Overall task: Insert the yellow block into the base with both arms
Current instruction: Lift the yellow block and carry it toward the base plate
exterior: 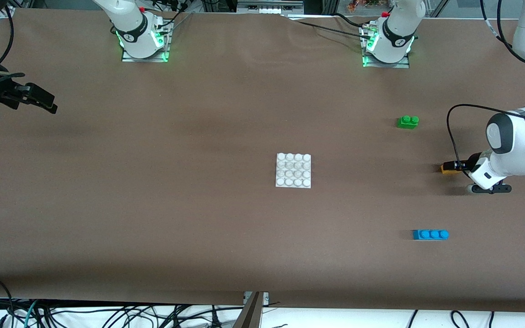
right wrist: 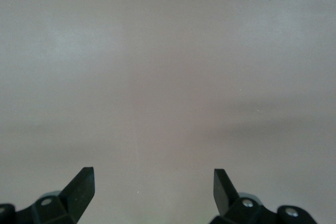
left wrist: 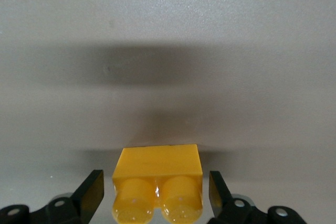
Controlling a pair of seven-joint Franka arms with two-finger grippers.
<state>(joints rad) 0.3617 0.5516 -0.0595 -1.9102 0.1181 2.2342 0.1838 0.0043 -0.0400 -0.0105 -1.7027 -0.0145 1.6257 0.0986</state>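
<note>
The yellow block lies on the table near the left arm's end, its two studs facing the left wrist camera. My left gripper is low at the table, open, with one finger on each side of the block and a small gap on both sides. The white studded base lies flat at the middle of the table, with nothing on it. My right gripper hangs open and empty over bare table at the right arm's end.
A green two-stud brick lies farther from the front camera than the yellow block. A blue three-stud brick lies nearer to the camera. Brown table surface stretches between the base and the bricks.
</note>
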